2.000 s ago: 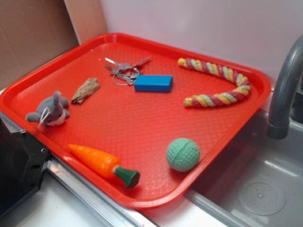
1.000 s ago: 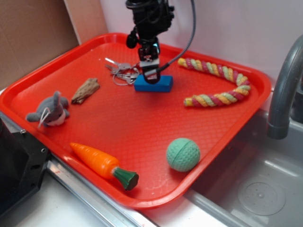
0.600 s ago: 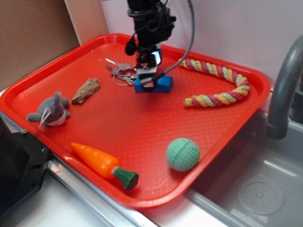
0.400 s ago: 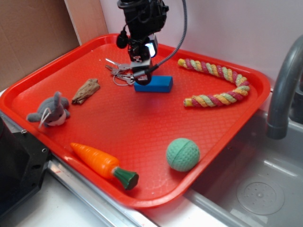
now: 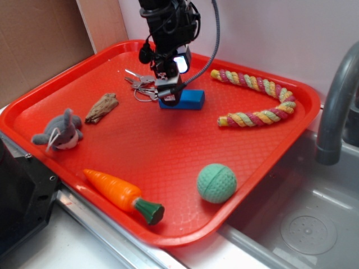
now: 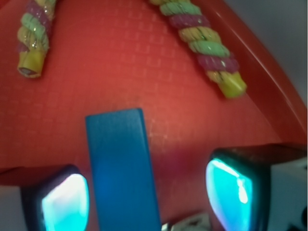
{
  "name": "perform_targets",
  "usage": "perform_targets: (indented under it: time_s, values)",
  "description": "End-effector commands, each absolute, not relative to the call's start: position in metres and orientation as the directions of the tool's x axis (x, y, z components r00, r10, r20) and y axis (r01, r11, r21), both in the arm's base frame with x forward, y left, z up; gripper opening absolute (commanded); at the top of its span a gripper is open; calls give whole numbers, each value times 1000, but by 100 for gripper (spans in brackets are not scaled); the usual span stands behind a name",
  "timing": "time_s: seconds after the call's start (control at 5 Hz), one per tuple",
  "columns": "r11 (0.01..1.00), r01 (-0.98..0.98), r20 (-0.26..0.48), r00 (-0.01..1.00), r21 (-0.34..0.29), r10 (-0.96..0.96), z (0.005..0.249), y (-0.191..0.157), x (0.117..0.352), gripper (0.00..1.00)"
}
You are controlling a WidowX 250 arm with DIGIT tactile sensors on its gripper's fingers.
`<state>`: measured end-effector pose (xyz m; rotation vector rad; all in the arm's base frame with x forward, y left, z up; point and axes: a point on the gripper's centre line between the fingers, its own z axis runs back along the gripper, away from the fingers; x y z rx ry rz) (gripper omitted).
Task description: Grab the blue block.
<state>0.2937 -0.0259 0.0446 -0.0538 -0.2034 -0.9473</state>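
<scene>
blue, the blue block point(image 6: 122, 168) lies flat on the red tray point(image 5: 157, 151) between my two fingers point(image 6: 65, 202), nearer to the one at the left of the wrist view, and my pincer point(image 5: 170, 96) stands apart around one end of it, not closed on it. just beside that end is a bunch of keys point(image 5: 143, 85). farther off lie a coloured rope point(image 5: 261, 101), a green ball point(image 5: 216, 182), a carrot toy point(image 5: 120, 195), a grey plush animal point(image 5: 58, 132) and a brown piece point(image 5: 101, 107).

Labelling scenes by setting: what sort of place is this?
Probably a toy kitchen sink counter: a grey faucet arches over a steel basin, and a red tray of toys sits beside it.
</scene>
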Motion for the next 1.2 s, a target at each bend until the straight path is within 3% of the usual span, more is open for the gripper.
perform_targets:
  time_s: [0.0,0.2,0.8,1.0]
  values:
    - [484,872,285,445,78,-849,45,-47,291,100]
    - [535,834,321,473,139,-821,50,-40,289,100]
    - [535,834,321,473,139,-821,50,-40,289,100]
    - [512,857,290,477,55,-830,51,-51,282,100]
